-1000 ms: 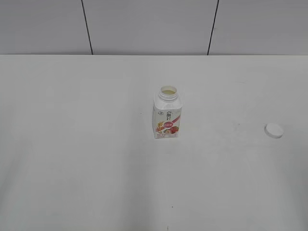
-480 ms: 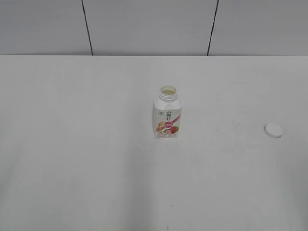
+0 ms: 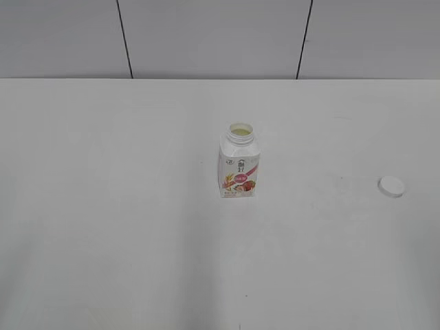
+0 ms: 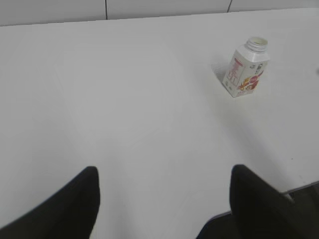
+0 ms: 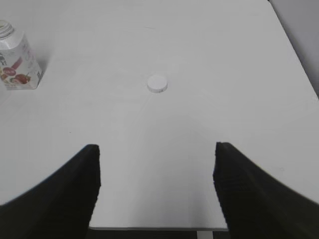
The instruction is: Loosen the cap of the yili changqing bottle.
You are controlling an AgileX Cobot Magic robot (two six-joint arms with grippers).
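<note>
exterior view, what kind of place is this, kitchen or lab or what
Probably a lab or test bench, not a kitchen: a plain white table against a bare grey panelled wall, with only an open bottle and its cap lying apart on it.

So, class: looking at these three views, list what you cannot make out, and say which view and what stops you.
- Label text on the bottle: too small in the exterior view, blurred in the left wrist view.
- Bottle in the right wrist view: cut off by the left edge.
- How full the bottle is: opaque walls, every view.
- Cap underside and ribs: faces the table, too small.
- Both arms: outside the exterior view; wrist views show only open fingers.
</note>
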